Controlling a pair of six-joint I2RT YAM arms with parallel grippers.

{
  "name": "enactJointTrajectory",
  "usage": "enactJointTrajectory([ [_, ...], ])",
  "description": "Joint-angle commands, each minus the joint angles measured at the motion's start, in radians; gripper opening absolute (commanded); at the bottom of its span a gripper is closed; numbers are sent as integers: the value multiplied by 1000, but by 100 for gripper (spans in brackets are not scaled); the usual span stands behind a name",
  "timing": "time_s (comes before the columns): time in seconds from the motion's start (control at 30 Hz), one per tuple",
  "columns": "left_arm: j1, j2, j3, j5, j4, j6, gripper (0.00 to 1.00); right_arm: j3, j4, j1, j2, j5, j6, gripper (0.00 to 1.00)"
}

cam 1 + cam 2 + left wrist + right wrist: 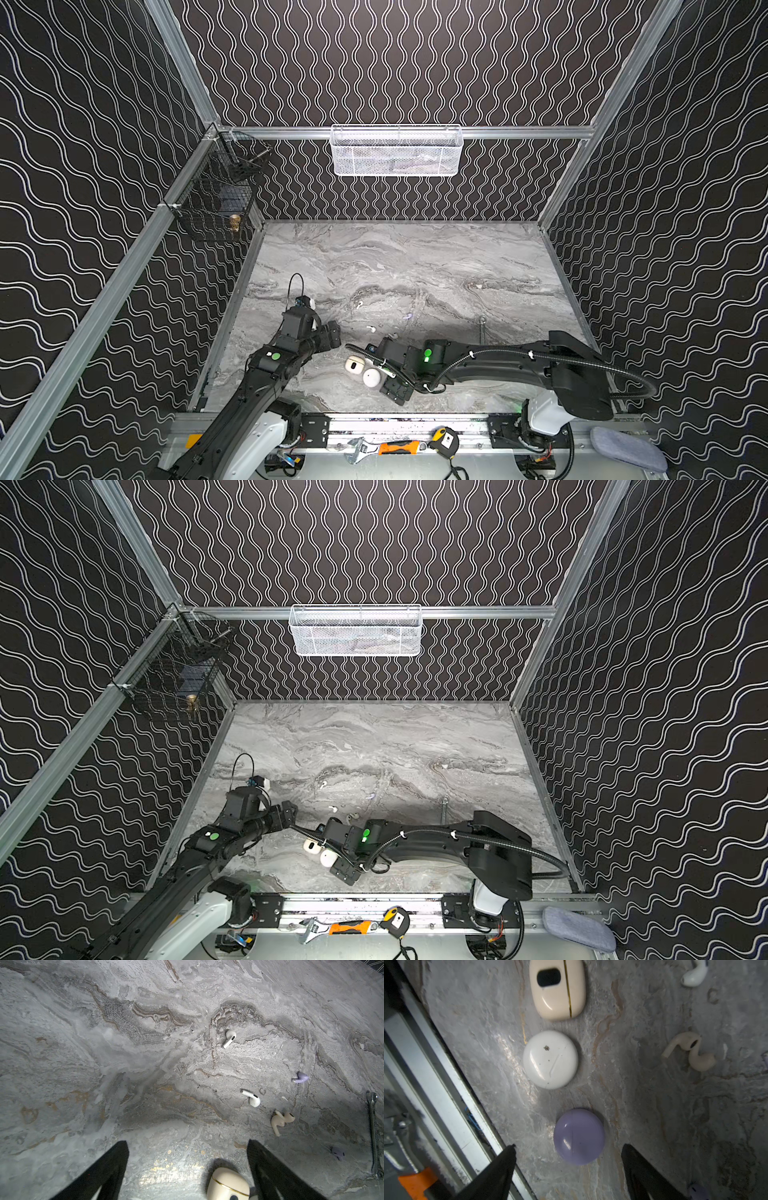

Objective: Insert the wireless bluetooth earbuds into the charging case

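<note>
A matt, grey-veined marble-look table (83, 1053) is seen. Three glossy closed cases are lined up on it beside the front rail: a rounded-oblong cream case (557, 1001) (gold seam, black oval window), a round white case (550, 1059) and a round lavender case (579, 1136). The earbuds (252, 1099), smooth short-stemmed plastic in white, cream and lavender, are scattered loose on the table beyond the cases. The left gripper (187, 1142) is spread wide over bare table. The right gripper (569, 1146) is spread wide either side of the lavender case, which is not touched.
</note>
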Motion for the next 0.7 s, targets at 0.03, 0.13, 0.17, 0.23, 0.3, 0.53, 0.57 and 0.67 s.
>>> enactJointTrajectory([
  [0.03, 0, 8, 11, -14, 11, -7, 93, 21, -45, -1, 48, 7, -13, 86],
  [0.13, 0, 9, 11, -15, 10, -6, 93, 16, -44, -3, 71, 26, -8, 87],
  [0.17, 0, 8, 11, -14, 10, -7, 93, 16, -45, -4, 74, 25, -7, 87],
  [0.23, 0, 4, 10, -15, 10, -7, 93, 13, -42, -7, 82, 25, -3, 87],
  [0.3, 0, 0, 8, -15, 8, -7, 93, 8, -38, -12, 82, 29, 1, 87],
  [0.53, 0, -10, 5, -14, 5, -8, 93, -27, -7, -21, 85, 28, 17, 78],
  [0.57, 0, -12, 4, -14, 6, -9, 93, -28, -7, -22, 86, 32, 20, 75],
  [0.67, 0, -23, 1, -15, 4, -9, 93, -42, 9, -31, 73, 61, 45, 73],
])
